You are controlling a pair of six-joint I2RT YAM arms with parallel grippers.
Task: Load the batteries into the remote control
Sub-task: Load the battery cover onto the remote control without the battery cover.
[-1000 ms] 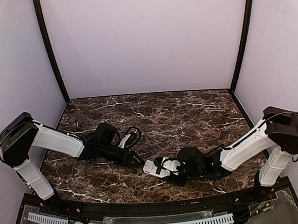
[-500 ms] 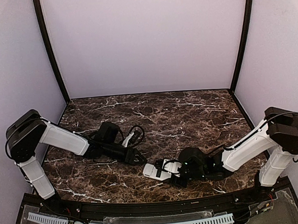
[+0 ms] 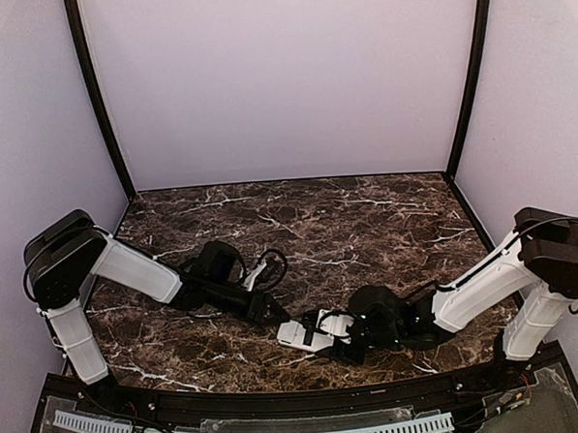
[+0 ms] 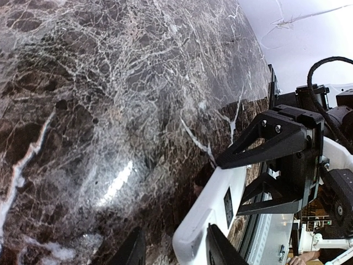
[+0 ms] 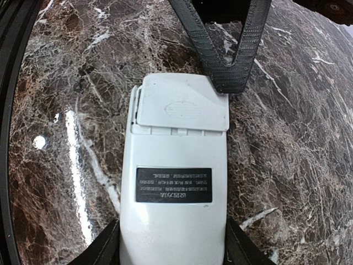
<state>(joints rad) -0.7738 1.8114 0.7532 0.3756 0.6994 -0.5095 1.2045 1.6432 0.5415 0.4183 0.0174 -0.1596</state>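
The remote control (image 5: 174, 187) lies back up on the marble, black label showing. Its battery cover (image 5: 182, 107) sits slightly askew at the far end. My right gripper (image 5: 172, 245) is shut on the remote's near end, a finger against each long side. My left gripper (image 4: 174, 248) straddles the cover-end corner of the remote control (image 4: 212, 221): one finger lies over the white cover, the other stands apart over marble, jaws open. In the top view the remote control (image 3: 303, 332) lies between the left gripper (image 3: 275, 311) and the right gripper (image 3: 339, 332). The batteries are out of view.
Dark veined marble tabletop (image 3: 348, 223) enclosed by pale walls with black corner posts (image 3: 99, 100). A black cable loop (image 3: 264, 266) hangs off the left wrist. The table's front rail (image 3: 279, 401) runs just in front of the remote.
My left arm has reached further right toward the remote's end and its jaws have narrowed. The right gripper and the remote have shifted slightly toward the near edge.
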